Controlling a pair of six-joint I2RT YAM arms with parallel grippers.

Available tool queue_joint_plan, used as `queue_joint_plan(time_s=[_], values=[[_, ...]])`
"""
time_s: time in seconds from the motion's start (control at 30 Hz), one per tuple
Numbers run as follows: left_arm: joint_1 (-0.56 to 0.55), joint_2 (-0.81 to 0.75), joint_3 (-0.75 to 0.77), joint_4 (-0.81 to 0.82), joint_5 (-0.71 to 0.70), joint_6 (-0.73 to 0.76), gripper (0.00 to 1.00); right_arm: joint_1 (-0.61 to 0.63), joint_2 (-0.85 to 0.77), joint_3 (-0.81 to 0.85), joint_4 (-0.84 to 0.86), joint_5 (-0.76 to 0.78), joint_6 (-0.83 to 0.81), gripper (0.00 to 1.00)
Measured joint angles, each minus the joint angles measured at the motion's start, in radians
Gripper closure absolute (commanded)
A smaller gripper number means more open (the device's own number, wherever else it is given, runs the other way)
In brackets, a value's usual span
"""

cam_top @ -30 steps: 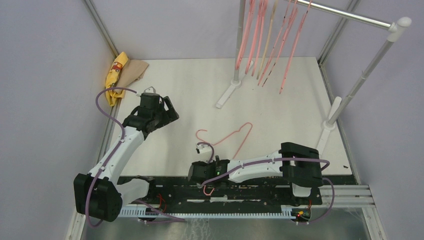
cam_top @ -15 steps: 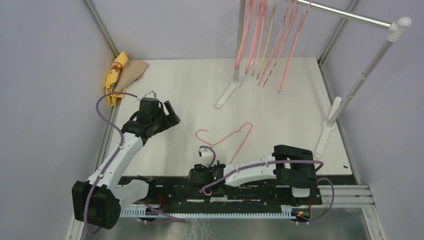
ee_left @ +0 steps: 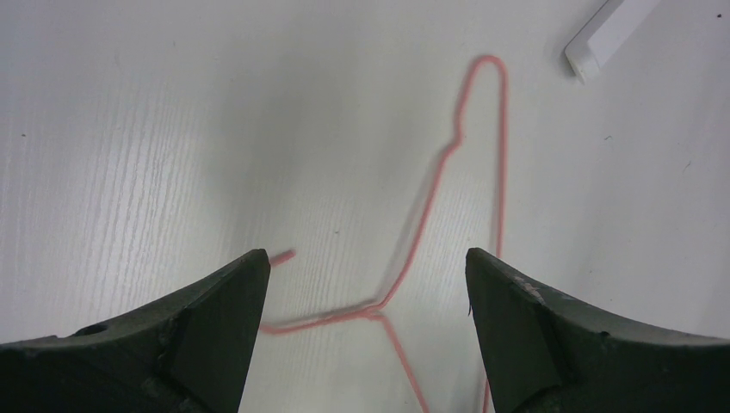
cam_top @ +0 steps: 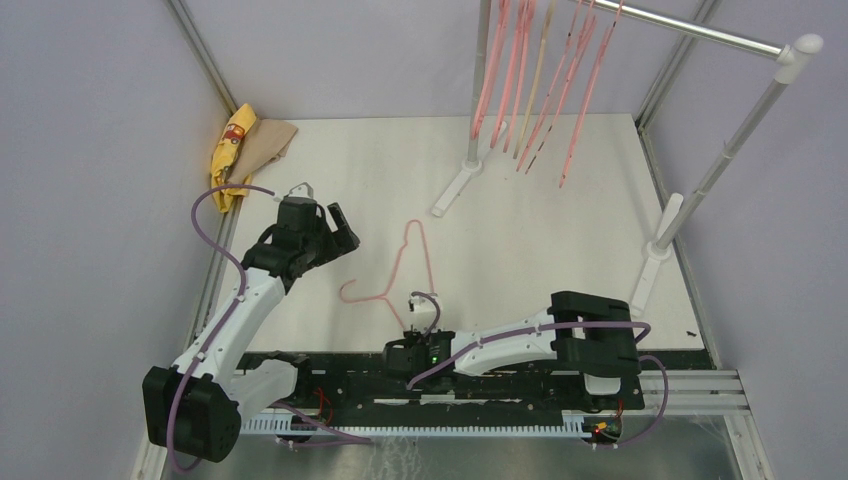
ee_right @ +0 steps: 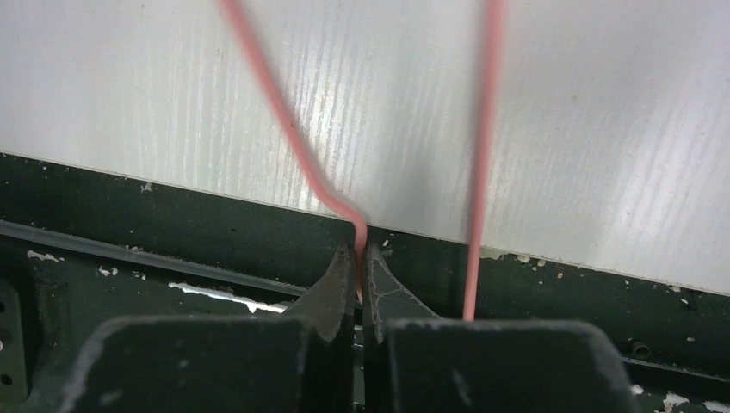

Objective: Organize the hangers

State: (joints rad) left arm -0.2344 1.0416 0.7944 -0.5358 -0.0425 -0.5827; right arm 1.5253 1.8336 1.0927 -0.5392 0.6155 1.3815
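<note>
**Hanger being pinched at table edge**

The right gripper is pressing its fingers together on the thin pink wire of the hanger, right at the table's 6 o'clock edge. The hanger is reaching from there toward 12 o'clock, with its hook curling out toward 9 o'clock. The left gripper is hovering above the hanger at about 10 o'clock, its jaws spread wide and holding nothing. Farther out, at 1 o'clock, several other hangers are hanging on the rail. This appears to be the last one waiting to go up.
</note>
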Motion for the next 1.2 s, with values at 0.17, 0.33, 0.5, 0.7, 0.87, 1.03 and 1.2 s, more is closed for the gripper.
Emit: queue_joint_plan(time_s=[0.17,0.33,0.5,0.7,0.87,1.03,1.2], values=[[0.0,-0.004,0.0,-0.001,0.0,0.0,0.09,0.0,-0.142,-0.114,-0.005,0.066,0.006,0.99],[0.0,-0.026,0.0,-0.002,0.0,0.0,0.09,0.0,-0.355,-0.226,-0.051,0.182,0.013,0.99],[0.0,-0.049,0.001,-0.003,0.0,0.0,0.09,-0.006,-0.539,-0.267,-0.155,0.299,0.028,0.99],[0.0,-0.05,0.001,-0.003,0.001,0.0,0.09,-0.091,-0.763,-0.321,-0.264,0.365,0.016,0.99],[0.0,-0.041,0.001,0.006,0.004,0.0,0.1,-0.202,-0.969,-0.396,-0.335,0.359,-0.028,0.99],[0.0,-0.004,0.001,0.014,0.003,0.0,0.1,-0.219,-1.096,-0.401,-0.431,0.351,-0.048,0.99],[0.0,0.029,0.001,0.024,0.004,0.0,0.11,-0.219,-1.189,-0.375,-0.525,0.325,-0.076,0.99]])
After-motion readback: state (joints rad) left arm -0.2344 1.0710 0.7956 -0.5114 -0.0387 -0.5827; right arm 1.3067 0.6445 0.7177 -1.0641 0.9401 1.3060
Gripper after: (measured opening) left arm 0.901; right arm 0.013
